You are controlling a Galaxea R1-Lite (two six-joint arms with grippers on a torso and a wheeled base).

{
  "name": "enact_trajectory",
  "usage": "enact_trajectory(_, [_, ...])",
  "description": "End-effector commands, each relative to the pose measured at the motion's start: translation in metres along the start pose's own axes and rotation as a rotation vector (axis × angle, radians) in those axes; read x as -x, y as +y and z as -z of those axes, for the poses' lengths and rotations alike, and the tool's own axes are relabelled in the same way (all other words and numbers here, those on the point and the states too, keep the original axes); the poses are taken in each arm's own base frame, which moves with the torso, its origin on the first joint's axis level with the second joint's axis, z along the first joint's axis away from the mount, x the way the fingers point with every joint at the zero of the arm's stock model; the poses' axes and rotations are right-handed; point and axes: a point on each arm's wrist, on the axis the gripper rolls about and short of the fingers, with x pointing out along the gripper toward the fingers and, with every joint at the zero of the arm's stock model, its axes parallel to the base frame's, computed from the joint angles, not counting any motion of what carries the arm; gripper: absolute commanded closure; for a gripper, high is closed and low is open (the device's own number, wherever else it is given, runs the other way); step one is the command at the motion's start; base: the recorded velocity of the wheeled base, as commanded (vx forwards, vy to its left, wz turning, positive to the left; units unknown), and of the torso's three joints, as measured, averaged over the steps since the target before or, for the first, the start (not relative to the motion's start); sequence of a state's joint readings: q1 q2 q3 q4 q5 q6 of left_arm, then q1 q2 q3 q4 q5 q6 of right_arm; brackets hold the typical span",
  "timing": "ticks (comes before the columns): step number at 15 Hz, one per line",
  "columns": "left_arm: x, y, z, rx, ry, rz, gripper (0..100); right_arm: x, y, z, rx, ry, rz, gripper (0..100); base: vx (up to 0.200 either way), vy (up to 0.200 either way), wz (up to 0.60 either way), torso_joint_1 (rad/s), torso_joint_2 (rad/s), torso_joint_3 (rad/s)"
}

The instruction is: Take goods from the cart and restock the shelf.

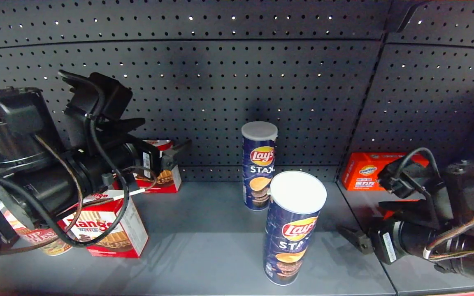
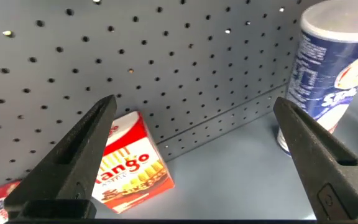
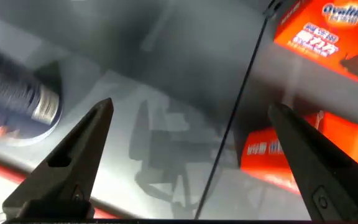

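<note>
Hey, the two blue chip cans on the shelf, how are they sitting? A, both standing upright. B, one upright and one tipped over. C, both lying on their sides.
A: the near can and the far can both stand upright on the shelf, lids on top.

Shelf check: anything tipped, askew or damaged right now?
Nothing stands out. The rear chip can and front chip can both stand upright with lids on. The front wafer box and rear wafer box stand upright and look intact. The orange box in the next bay looks undamaged.
</note>
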State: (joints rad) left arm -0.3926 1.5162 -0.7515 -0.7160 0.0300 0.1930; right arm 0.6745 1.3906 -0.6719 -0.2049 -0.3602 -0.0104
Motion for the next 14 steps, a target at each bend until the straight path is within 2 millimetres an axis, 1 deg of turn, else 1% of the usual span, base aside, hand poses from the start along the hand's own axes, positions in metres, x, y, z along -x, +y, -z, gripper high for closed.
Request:
enact_trajectory(1, [-0.002, -0.001, 0.003, -0.001, 0.009, 0.001, 0, -0.013, 0.004, -0.012, 0.0, -0.004, 0.038, 0, 0.0, 0.0, 0.0, 0.0, 0.0, 0.0])
enact_trajectory(2, [0.0, -0.001, 0.004, 0.001, 0.016, 0.002, 0, -0.014, 0.004, -0.026, -0.013, -0.039, 0.049, 0, 0.0, 0.0, 0.0, 0.0, 0.0, 0.0])
enact_trajectory(3, [0.0, -0.001, 0.007, 0.001, 0.023, 0.004, 0, -0.014, 0.004, -0.031, -0.019, -0.056, 0.037, 0, 0.0, 0.0, 0.0, 0.0, 0.0, 0.0])
enact_trajectory(4, [0.0, -0.001, 0.008, 0.001, 0.026, 0.003, 0, -0.017, 0.005, -0.031, -0.014, -0.052, 0.003, 0, 0.0, 0.0, 0.0, 0.0, 0.0, 0.0])
enact_trajectory(5, [0.0, -0.001, 0.007, 0.001, 0.023, 0.004, 0, -0.019, 0.006, -0.026, -0.013, -0.044, -0.005, 0, 0.0, 0.0, 0.0, 0.0, 0.0, 0.0])
enact_trajectory(8, [0.0, -0.001, 0.006, 0.001, 0.022, 0.004, 0, -0.022, 0.008, 0.001, 0.025, -0.043, -0.056, 0, 0.0, 0.0, 0.0, 0.0, 0.0, 0.0])
enact_trajectory(9, [-0.001, -0.001, 0.006, 0.001, 0.022, 0.004, 0, -0.022, 0.01, 0.013, 0.062, -0.02, -0.095, 0, 0.0, 0.0, 0.0, 0.0, 0.0, 0.0])
enact_trajectory(11, [-0.001, -0.002, 0.008, -0.001, 0.025, 0.008, 0, -0.019, 0.012, 0.026, 0.086, -0.004, -0.117, 0, 0.0, 0.0, 0.0, 0.0, 0.0, 0.0])
enact_trajectory(12, [-0.001, -0.002, 0.008, 0.0, 0.027, 0.008, 0, -0.018, 0.012, 0.028, 0.087, -0.002, -0.124, 0, 0.0, 0.0, 0.0, 0.0, 0.0, 0.0])
enact_trajectory(14, [-0.003, -0.002, 0.01, -0.001, 0.034, 0.011, 0, -0.018, 0.013, 0.024, 0.083, -0.019, -0.167, 0, 0.0, 0.0, 0.0, 0.0, 0.0, 0.0])
